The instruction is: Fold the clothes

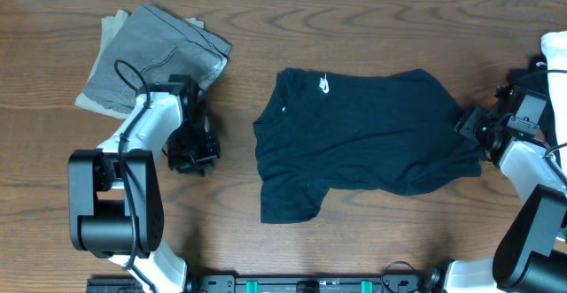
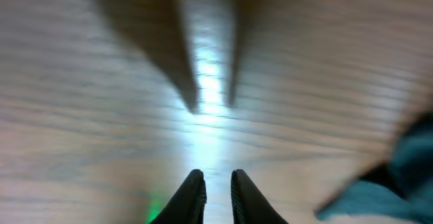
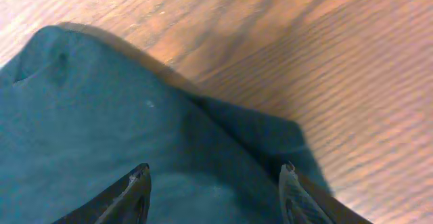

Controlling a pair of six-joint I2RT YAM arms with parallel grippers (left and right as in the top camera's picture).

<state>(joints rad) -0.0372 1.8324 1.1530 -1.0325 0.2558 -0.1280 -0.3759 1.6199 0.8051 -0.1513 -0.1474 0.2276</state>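
1. Left pincer (image 2: 215, 180): narrow, nothing held, poised over bare tabletop (image 1: 399, 240), 9 o'clock of black T-shirt (image 1: 354, 142).
2. Right pincer (image 3: 214, 183): spread wide over its 3 o'clock edge; nothing gripped.
3. Garment laid flat mid-tabletop; first fold judged pending: edge to be pinched, carried toward 9 o'clock.

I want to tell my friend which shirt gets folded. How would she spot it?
Look at the brown wooden table, then its middle. There lies a black short-sleeved T-shirt of soft fabric, spread out. Unlike the grey folded garment near the corner, it has a small white logo on the chest.
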